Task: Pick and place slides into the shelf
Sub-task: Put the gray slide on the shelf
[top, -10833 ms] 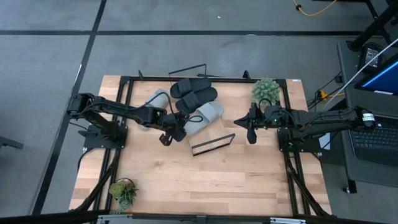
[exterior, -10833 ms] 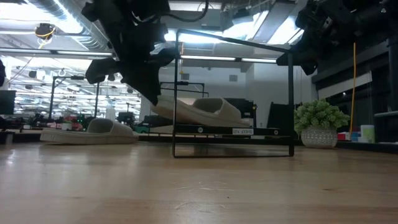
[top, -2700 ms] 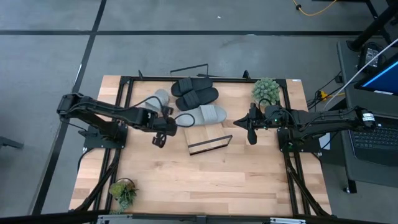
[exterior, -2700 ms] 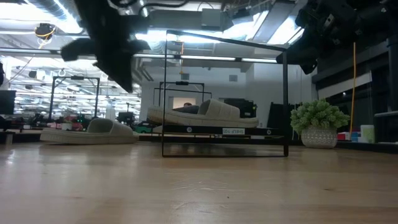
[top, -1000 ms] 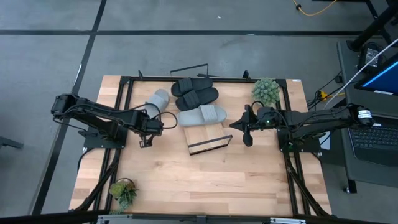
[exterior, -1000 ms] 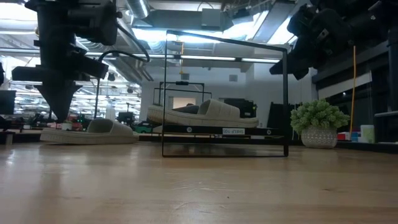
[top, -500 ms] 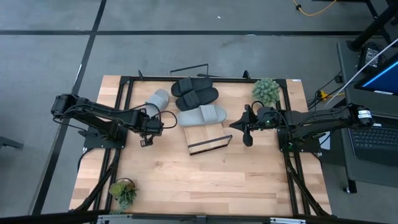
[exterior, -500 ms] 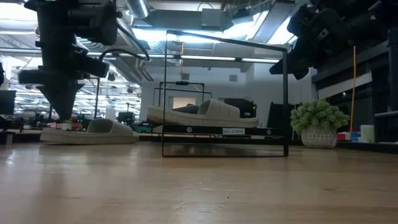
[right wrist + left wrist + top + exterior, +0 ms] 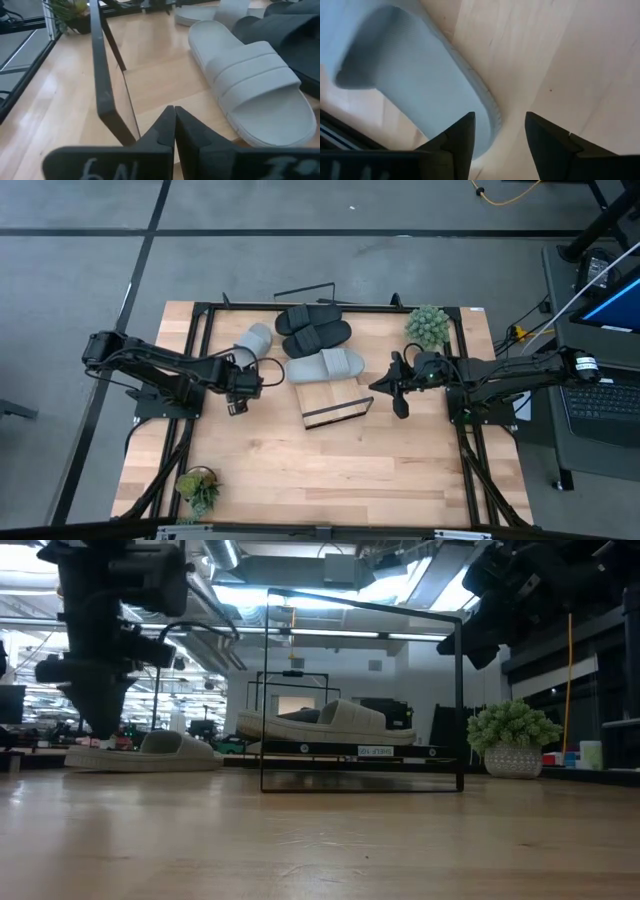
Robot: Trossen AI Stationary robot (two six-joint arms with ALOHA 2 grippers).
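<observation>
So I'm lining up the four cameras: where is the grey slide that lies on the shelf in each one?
High view: grey slide at centre, on the shelf.
Low view: mid-picture, raised on the shelf.
Left wrist view: not in it.
Right wrist view: at right.
Shared landmark: the shelf's black wire frame.
</observation>
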